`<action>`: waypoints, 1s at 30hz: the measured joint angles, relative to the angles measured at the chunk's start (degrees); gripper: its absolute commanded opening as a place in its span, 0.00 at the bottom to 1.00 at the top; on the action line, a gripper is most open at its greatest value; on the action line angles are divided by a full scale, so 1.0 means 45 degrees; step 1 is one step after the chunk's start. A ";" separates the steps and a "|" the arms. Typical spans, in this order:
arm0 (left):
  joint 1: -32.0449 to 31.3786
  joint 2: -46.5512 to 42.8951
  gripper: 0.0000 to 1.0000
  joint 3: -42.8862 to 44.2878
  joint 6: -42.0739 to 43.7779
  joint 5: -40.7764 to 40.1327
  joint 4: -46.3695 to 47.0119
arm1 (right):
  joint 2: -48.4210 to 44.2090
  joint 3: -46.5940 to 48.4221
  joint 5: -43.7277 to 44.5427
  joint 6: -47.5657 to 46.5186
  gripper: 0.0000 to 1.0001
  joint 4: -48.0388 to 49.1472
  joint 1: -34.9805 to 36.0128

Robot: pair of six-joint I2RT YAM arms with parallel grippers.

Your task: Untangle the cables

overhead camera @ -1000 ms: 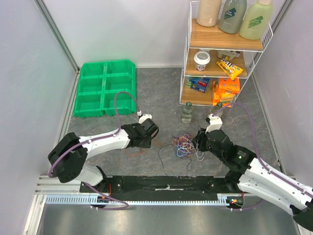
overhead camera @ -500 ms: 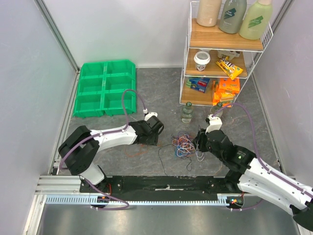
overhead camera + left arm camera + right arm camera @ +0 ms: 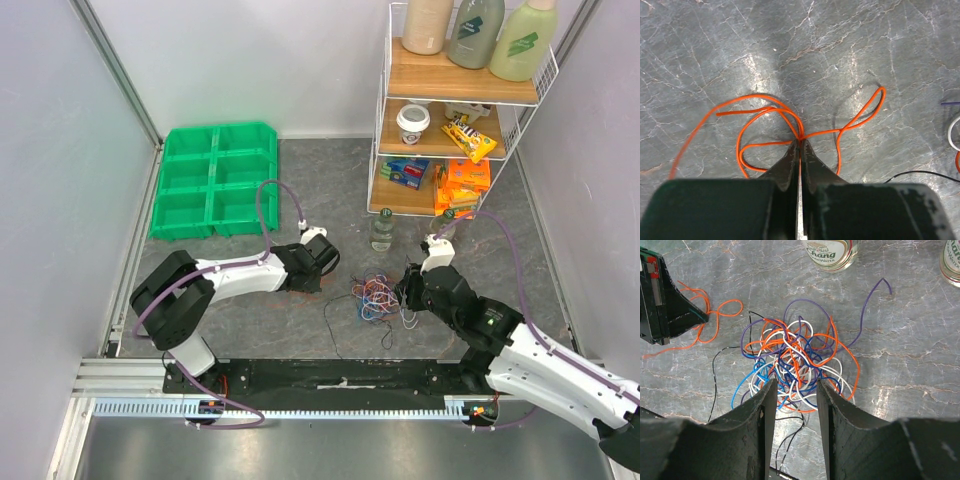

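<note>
**A:** Where do the cables sit?

**B:** The tangle [image 3: 795, 357] lies on the worktop [image 3: 320, 180], close to the middle of its near edge and slightly toward the right. One orange cable [image 3: 767, 108] lies apart from it, just to the left. A black cable [image 3: 714, 385] trails out of the heap toward the near edge.

**A:** And the jaws?

**B:** The left gripper [image 3: 800, 142] is clenched on the orange cable, right where its loops cross. The right gripper [image 3: 796, 385] hangs over the right side of the tangle with its jaws apart, grasping nothing that I can see.

**A:** How will the wires handle?

**B:** Light, thin and limp, I judge. A pull on one strand will likely drag the whole heap along. Better to pinch a free end, like the purple strand [image 3: 863, 314] reaching toward the far right, while the other arm pins the rest.

**A:** Room to move?

**B:** There is bare worktop toward the left edge, nearer than the green tray [image 3: 215, 180] in the far-left corner. A bottle [image 3: 830, 252] stands just beyond the tangle, and the shelf rack [image 3: 450, 100] fills the far-right corner. Leftward or nearward pulls look safest.
</note>
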 measured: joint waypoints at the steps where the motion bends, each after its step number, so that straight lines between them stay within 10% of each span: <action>1: 0.0000 0.0000 0.02 0.0000 0.0015 0.0000 -0.0010 | -0.0005 0.0000 0.0005 0.0000 0.45 0.0000 0.0000; 16: 0.0325 -0.4070 0.02 -0.0359 0.0223 -0.0656 -0.0175 | 0.0335 0.0000 0.0117 -0.0024 0.45 -0.0053 0.0000; 30: 0.6955 -0.5484 0.02 0.2637 0.0267 0.2939 0.1753 | 0.0539 0.0005 0.0126 -0.0107 0.45 -0.0058 0.0000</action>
